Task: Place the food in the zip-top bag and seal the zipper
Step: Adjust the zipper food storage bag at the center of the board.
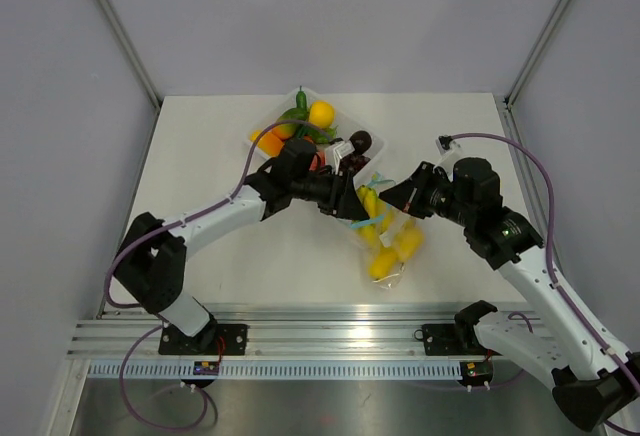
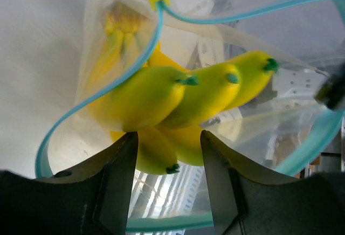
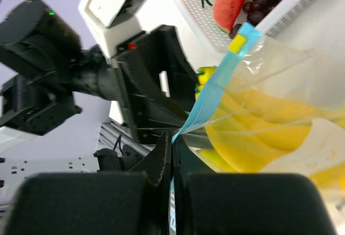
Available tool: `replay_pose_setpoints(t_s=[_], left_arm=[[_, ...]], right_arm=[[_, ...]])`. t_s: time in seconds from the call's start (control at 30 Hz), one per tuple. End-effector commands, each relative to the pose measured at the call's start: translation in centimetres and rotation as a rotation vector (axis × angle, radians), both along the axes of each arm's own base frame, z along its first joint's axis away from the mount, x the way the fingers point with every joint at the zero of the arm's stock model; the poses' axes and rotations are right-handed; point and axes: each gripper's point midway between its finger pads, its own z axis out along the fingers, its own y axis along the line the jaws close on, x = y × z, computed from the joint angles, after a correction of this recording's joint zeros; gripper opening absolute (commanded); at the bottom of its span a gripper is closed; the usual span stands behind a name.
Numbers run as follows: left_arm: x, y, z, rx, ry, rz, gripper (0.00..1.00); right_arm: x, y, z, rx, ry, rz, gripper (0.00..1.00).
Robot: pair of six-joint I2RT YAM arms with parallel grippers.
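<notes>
Right tool (image 3: pixel 172 157) pinched tight on the zipper (image 3: pixel 214 91). Left tool (image 2: pixel 170 140) is half-spread around the bananas (image 2: pixel 145 97) at bottom center, can't tell if it's gripping.

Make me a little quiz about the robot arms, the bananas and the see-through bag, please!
1. True or false: the right pincer is pinching the blue zipper of the zip-top bag.
2. Where are the bananas? A) in a cup B) at the bag's mouth C) on the floor
3. Fill in: the little slider on the zipper is coloured ____.
Key: 1 true; 2 B; 3 yellow.
</notes>
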Motion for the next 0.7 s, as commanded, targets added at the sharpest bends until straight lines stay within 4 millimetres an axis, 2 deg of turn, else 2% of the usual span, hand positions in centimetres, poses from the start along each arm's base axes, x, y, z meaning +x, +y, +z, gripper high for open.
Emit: replay_pose_setpoints(t_s=[0.0, 0.07, 0.17, 0.27, 0.43, 0.53, 0.57, 0.67], left_arm=[[-0.3, 1.4, 2.7, -0.008, -0.107, 0.030, 0.54], [-0.2, 2.1, 3.8, -0.006, -0.148, 0.060, 0.56], [-0.3, 2.9, 5.6, -0.012, -0.195, 0.083, 0.66], [-0.4, 3.6, 6.8, -0.017, -0.226, 0.101, 0.68], [0.6, 5.3, 6.6, 0.025, -0.247, 0.192, 0.51], [1.5, 6.7, 5.7, 0.060, -0.254, 0.277, 0.51], [1.7, 7.0, 5.3, 0.073, -0.252, 0.300, 0.52], [2.2, 7.5, 3.4, 0.121, -0.218, 0.333, 0.73]], right_arm=[[0.0, -0.5, 3.7, 0.011, -0.118, -0.013, 0.00], [0.0, -0.8, 3.6, -0.007, -0.118, -0.021, 0.00], [0.0, -0.9, 3.6, -0.016, -0.120, -0.024, 0.00], [0.0, -0.9, 3.6, -0.011, -0.121, -0.022, 0.00], [0.0, -0.7, 3.7, -0.006, -0.120, -0.013, 0.00], [-0.1, -0.7, 3.8, -0.006, -0.120, -0.011, 0.00], [-0.1, -0.7, 3.8, -0.004, -0.123, -0.010, 0.00], [-0.2, -0.6, 4.0, 0.005, -0.126, -0.007, 0.00]])
